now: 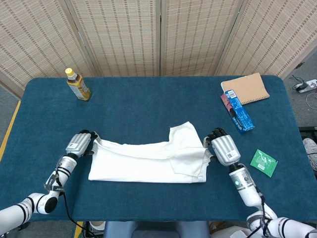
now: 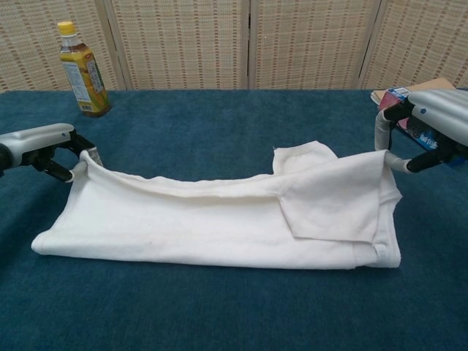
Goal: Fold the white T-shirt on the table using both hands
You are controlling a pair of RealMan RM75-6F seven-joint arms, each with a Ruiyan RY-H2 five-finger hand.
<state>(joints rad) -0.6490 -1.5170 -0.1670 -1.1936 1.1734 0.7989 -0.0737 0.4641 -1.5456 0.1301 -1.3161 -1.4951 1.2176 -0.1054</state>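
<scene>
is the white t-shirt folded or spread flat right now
Partly folded: the white T-shirt lies doubled lengthwise, its top layer's corners pinched by the left robot hand and right robot hand.

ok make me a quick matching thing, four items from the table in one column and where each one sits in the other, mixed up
Things:
1. bottle
2. notebook
3. green packet
4. white T-shirt

Places:
A. near right, beside the right arm
B. far left corner
C. middle, held at each end by a robot hand
D. far right corner

Pairs: 1-B, 2-D, 3-A, 4-C
</scene>
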